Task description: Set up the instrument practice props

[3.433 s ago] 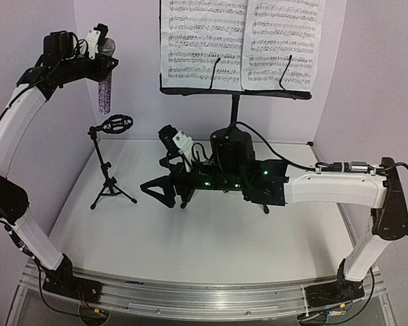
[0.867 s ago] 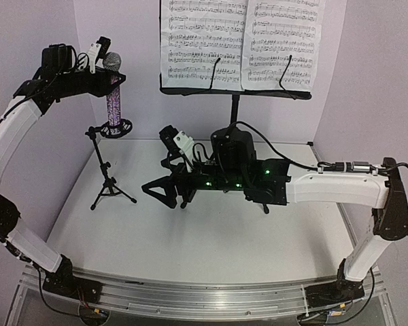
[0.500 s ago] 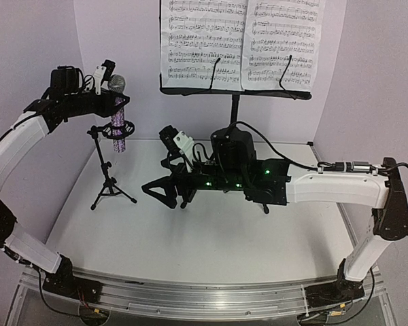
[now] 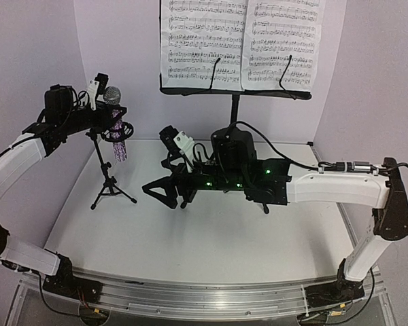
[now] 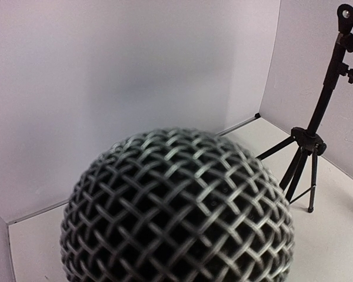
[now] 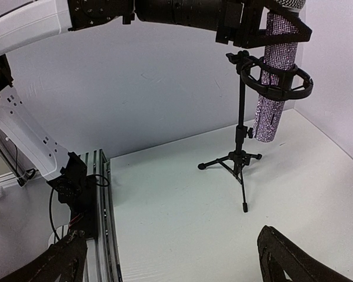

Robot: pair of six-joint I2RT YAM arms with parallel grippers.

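Gripping the glittery microphone [image 4: 120, 148] below its mesh head, our left gripper [image 4: 115, 117] holds it upright through the ring clip of the small mic stand [image 4: 107, 178], upper left of the overhead view. Our right gripper [image 4: 164, 192], frame centre, gapes wide, empty. Two music sheets [image 4: 241, 41] rest on the music stand [image 4: 235, 92], top centre.

Top cam: high, behind the arm bases [image 4: 61, 280], facing forward and down over the table [image 4: 211, 244] to the back wall [image 4: 132, 75], far enough to take in the full setup. Left wrist cam: almost on the microphone [image 5: 176, 205] head (mesh fills the lower frame), looking past it into a wall corner [image 5: 275, 59]. Right wrist cam: high over the table, facing the left wall [image 6: 153, 88], mic stand [image 6: 242, 117] well off. Top and right wrist share microphone, mic stand, left arm [image 4: 15, 163].
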